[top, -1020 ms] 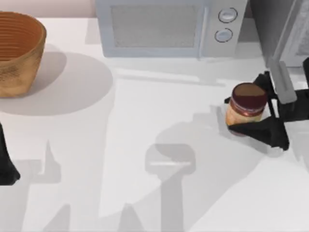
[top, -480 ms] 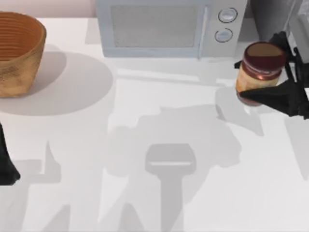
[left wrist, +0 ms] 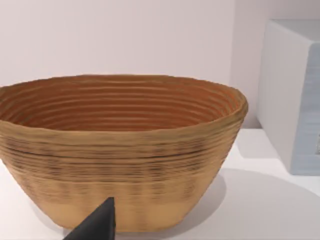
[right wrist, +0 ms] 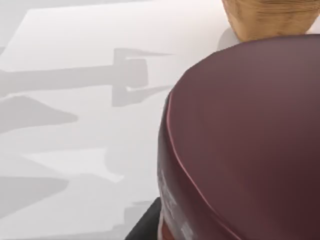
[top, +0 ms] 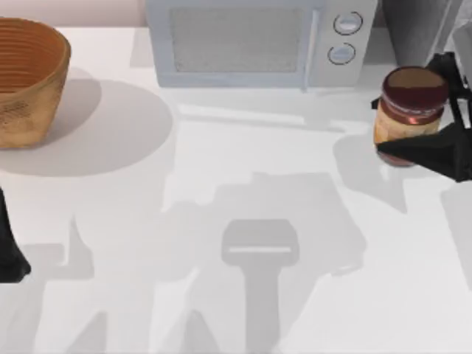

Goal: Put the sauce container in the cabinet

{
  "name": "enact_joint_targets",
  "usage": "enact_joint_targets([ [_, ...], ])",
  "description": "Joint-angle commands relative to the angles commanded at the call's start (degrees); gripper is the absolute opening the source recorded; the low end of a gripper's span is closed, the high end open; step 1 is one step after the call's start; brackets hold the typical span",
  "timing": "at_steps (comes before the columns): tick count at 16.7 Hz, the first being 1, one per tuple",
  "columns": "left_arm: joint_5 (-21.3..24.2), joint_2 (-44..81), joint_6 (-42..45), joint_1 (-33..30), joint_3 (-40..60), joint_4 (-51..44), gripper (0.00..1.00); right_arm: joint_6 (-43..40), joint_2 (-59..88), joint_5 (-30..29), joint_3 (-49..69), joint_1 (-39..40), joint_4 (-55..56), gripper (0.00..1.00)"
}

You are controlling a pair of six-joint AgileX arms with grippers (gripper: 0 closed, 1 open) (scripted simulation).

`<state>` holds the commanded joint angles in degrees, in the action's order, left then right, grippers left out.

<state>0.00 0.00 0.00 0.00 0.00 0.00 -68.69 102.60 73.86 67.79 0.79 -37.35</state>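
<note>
Two arms: right one at work, left one parked
right gripper (top: 435,118): at 3 o'clock on the table, by the right edge, fingers clamped on the jar from both sides
jar (top: 408,110): upright, held clear of the table (top: 243,147), shadow cast just left and below it; maroon lid up, orange label and red band showing
jar, right wrist view: lid (right wrist: 250,130) close up, dark finger (right wrist: 145,227) against its side
cabinet (top: 420,26): grey, at 1 o'clock in the far right corner, just behind the jar; jar outside it
microwave (top: 258,40): white, at 12 o'clock along the back edge, two knobs on its right side; just left of the cabinet
basket (top: 29,77): woven, at 10 o'clock, upright, well apart from the jar
left gripper (top: 11,254): parked at 8 o'clock on the left edge; cannot tell whether fingers are apart or together
left wrist view: one dark fingertip (left wrist: 97,225) in front of the basket (left wrist: 120,150); microwave side (left wrist: 290,95) beside it
</note>
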Motion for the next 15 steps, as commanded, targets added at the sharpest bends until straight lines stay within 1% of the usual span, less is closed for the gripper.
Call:
enact_joint_targets([
  [3,0.0,0.0,0.0,0.0,0.0,0.0,1.0,8.1,-10.8,-7.2,-6.7,-1.6,0.7,0.0],
  [6,0.0,0.0,0.0,0.0,0.0,0.0,1.0,18.8,-26.0,-17.3,-16.2,-3.0,2.9,0.0],
  [10,0.0,0.0,0.0,0.0,0.0,0.0,1.0,34.5,-50.7,-33.3,-31.7,-3.5,9.1,0.0],
  [15,0.0,0.0,0.0,0.0,0.0,0.0,1.0,53.5,-81.2,-54.8,-51.7,-2.6,21.6,0.0],
])
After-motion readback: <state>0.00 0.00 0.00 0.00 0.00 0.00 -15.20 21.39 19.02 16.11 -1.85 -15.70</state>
